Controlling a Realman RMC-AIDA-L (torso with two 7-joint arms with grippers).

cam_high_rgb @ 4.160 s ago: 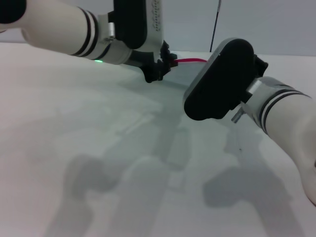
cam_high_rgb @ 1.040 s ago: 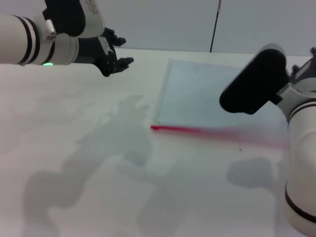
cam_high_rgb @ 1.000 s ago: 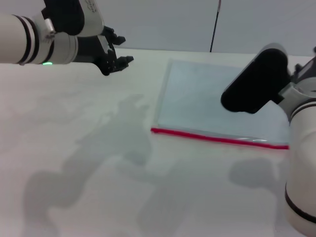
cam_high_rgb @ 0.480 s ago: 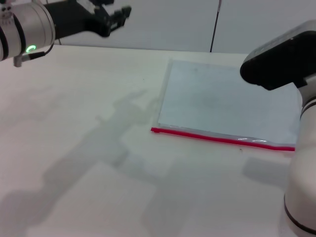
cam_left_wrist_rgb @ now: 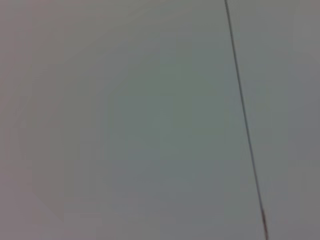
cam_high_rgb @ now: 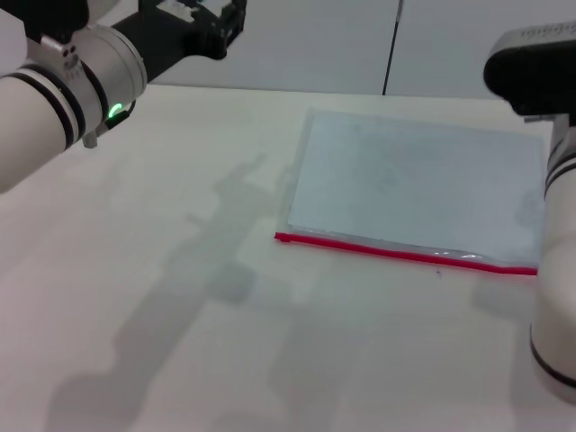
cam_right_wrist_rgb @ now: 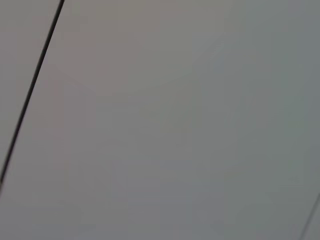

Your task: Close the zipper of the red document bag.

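Observation:
The red document bag (cam_high_rgb: 414, 184) lies flat on the white table (cam_high_rgb: 162, 270), right of centre in the head view, a pale blue-grey pouch. Its zipper (cam_high_rgb: 396, 252) is the thin red strip along the near long edge, with a small clear glint near its right end. My left gripper (cam_high_rgb: 225, 20) hangs high at the far left, well away from the bag and holding nothing. My right gripper (cam_high_rgb: 531, 67) is raised at the top right edge, above the bag's far right corner. Both wrist views show only a plain grey wall.
A thin dark vertical line (cam_high_rgb: 391, 45) runs down the back wall behind the table. The same kind of line (cam_left_wrist_rgb: 245, 120) crosses the left wrist view, and another line (cam_right_wrist_rgb: 30, 95) crosses the right wrist view. Arm shadows fall on the table left of the bag.
Both arms have lifted and drawn outward, the left up and left, the right up and right, uncovering the bag's right side. The bag has moved: its red zipper, earlier between my grippers, now lies on the table.

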